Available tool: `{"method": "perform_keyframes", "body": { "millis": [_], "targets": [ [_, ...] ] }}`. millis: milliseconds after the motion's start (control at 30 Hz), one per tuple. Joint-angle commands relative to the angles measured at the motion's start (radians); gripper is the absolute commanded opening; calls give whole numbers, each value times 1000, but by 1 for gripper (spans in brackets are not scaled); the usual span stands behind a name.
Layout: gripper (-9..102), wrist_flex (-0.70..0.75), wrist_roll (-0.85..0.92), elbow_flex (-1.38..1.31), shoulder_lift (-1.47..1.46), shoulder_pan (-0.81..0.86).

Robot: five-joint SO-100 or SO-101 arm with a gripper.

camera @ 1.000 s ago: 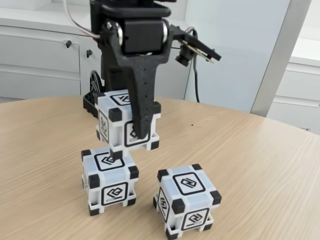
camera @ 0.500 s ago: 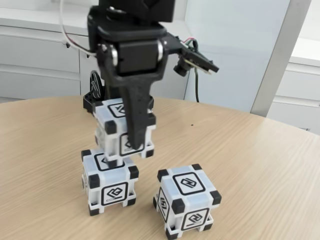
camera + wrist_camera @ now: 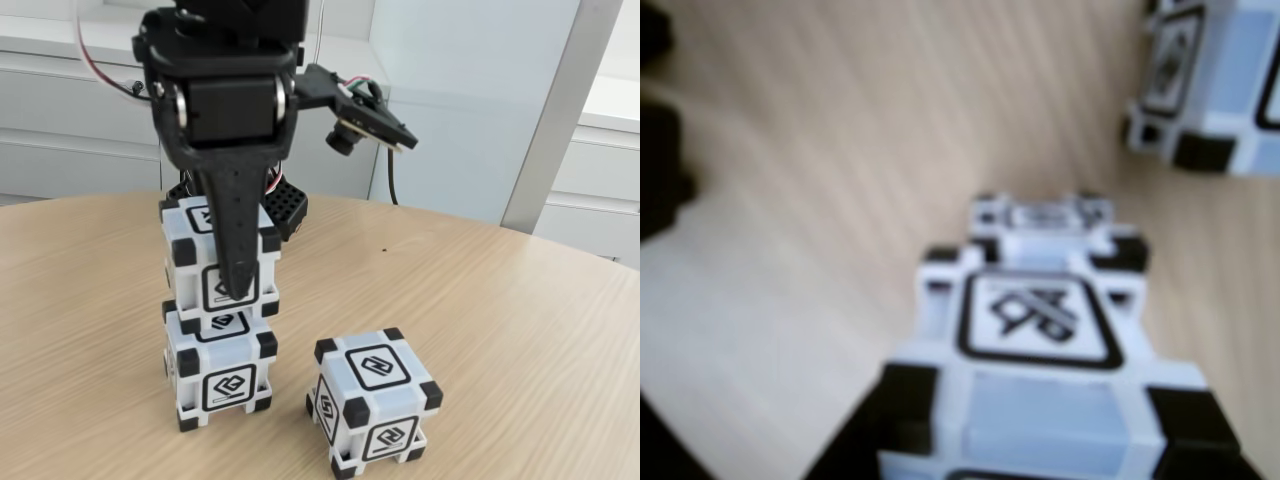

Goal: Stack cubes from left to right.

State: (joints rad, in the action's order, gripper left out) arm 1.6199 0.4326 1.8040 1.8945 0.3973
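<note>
The arm (image 3: 225, 60) is matte black printed plastic, blocky at the top. A boxy black servo (image 3: 228, 108) sits in its front, with a round silver disc on each side. Below it the pincer (image 3: 236, 290) has a long black finger (image 3: 235, 230) that tapers to a narrow tip. A small black camera (image 3: 345, 137) on a thin board sticks out to the right in the fixed view. Red and white wires (image 3: 95, 60) loop at the upper left. A black gridded base (image 3: 285, 205) shows behind.

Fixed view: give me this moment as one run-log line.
gripper: shut on held cube | held cube: just above left cube | right cube: alone on table | stack: not yet made
</note>
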Motion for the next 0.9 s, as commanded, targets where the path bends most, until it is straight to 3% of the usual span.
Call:
{"method": "perform_keyframes", "body": {
  "millis": [0,867],
  "targets": [
    [0,-8,-43,-18,5,-6],
    [0,-8,-81,-170,-51,-8]
  ]
}}
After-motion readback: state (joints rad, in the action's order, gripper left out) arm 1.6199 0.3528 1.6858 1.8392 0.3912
